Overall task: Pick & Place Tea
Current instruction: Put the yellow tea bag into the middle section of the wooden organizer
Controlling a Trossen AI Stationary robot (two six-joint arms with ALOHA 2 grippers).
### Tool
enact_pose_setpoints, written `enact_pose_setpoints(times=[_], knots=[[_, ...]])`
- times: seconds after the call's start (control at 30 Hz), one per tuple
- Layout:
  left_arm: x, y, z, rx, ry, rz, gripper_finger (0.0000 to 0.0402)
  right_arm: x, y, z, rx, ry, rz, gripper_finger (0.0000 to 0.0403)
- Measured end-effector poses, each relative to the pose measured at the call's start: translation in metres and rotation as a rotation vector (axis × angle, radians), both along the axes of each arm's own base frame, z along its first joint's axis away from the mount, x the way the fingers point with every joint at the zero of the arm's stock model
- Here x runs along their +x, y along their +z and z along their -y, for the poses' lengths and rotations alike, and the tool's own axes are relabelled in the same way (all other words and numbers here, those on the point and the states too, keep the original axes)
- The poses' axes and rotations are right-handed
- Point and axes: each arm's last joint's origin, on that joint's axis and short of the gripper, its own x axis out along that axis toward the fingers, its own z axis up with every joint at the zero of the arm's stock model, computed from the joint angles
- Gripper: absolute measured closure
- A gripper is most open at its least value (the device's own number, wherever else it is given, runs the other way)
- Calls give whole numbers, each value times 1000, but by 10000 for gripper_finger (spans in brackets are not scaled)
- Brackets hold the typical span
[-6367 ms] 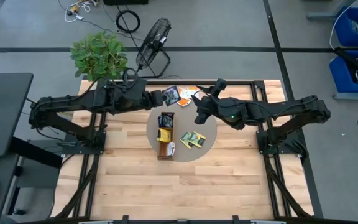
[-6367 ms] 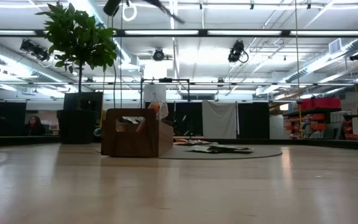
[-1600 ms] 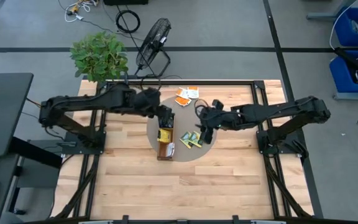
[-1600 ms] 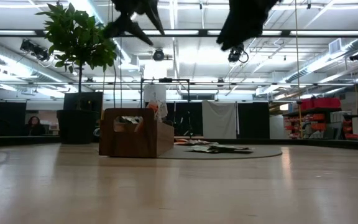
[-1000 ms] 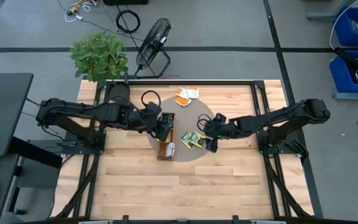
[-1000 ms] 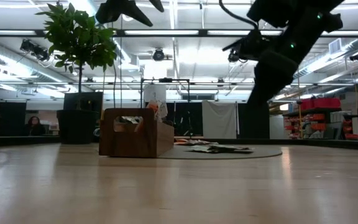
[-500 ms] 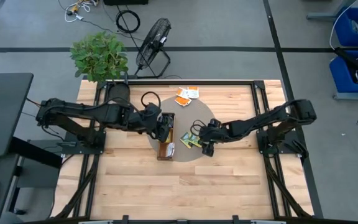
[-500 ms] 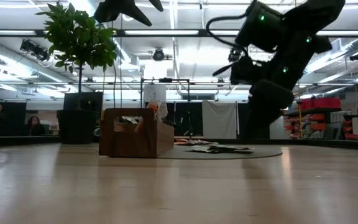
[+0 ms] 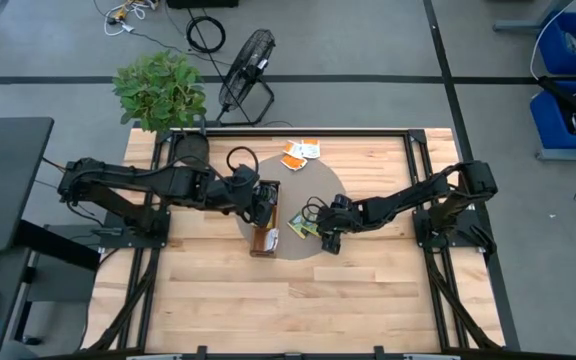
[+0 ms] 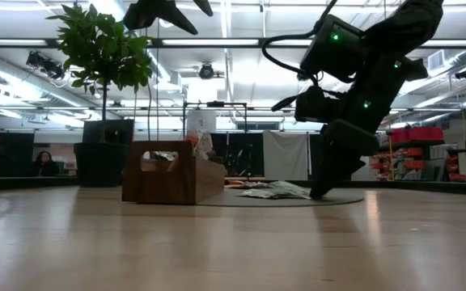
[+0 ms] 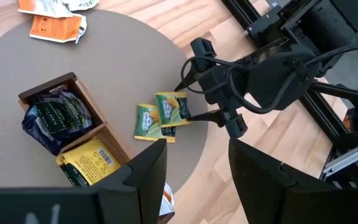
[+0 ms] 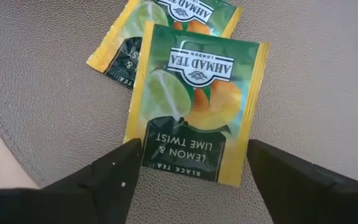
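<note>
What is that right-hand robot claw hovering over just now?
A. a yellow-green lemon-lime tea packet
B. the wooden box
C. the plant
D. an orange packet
A: the right gripper has its open fingers either side of a yellow-green tea sachet labelled lemon and lime, lying on the round grey mat.

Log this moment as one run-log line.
right hand: open, straddling top yellow-green sachet | left hand: open, above wooden tray | phase: pre-grasp

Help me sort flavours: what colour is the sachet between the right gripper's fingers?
Green with yellow edges, the sachet shows best in the right wrist view.
</note>
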Motion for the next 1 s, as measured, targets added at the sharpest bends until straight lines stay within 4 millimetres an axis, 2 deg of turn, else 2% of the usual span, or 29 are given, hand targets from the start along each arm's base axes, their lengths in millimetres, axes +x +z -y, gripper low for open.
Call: enact_pose_setpoints(times=[1.0], knots=[[0,0,-1,17,18,4,223,-1,0,-1,18,35,-13,324]])
